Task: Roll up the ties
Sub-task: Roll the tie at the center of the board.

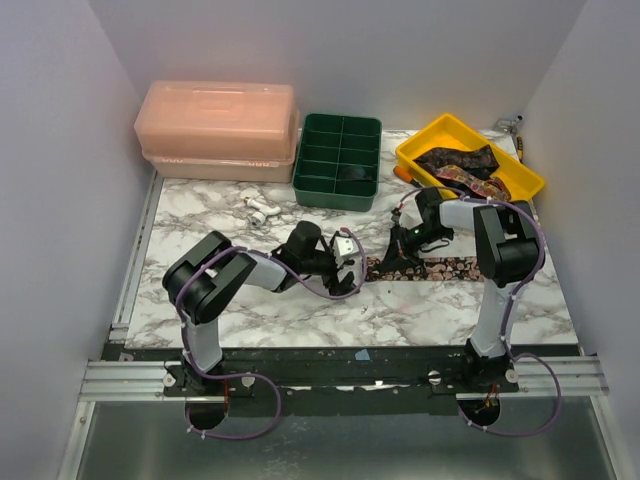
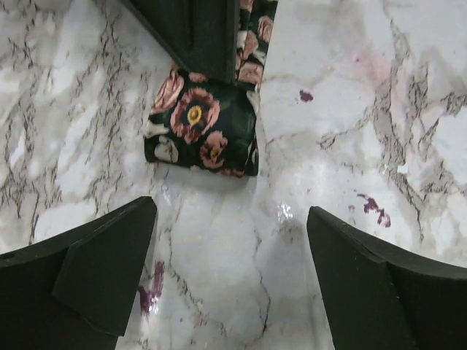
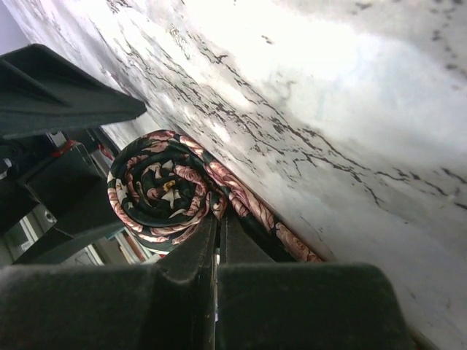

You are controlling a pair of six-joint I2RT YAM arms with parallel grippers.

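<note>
Spread left pincer (image 2: 232, 219) faces rolled tie (image 2: 201, 124); right pincer (image 3: 217, 222), pressed together, crowds it behind.

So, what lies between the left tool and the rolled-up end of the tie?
Just bare marble table; the left wrist view shows the open left tool standing apart from the rolled tie.

Setup sits in a plain white booth: a back wall (image 1: 350, 50) plus a left wall (image 1: 60, 200) and a right wall (image 1: 600, 180), all matte and evenly lit. The tabletop (image 1: 420, 310) is white marble-look with grey veins, kinda glossy, so the light leaves a bright glare (image 2: 284, 211) on it, and it has a few small purple stains (image 2: 372, 206). Along the near edge there's a black strip (image 1: 400, 362) and a silver aluminium rail (image 1: 130, 378), with dull grey sheet metal (image 1: 350, 450) below.
</note>
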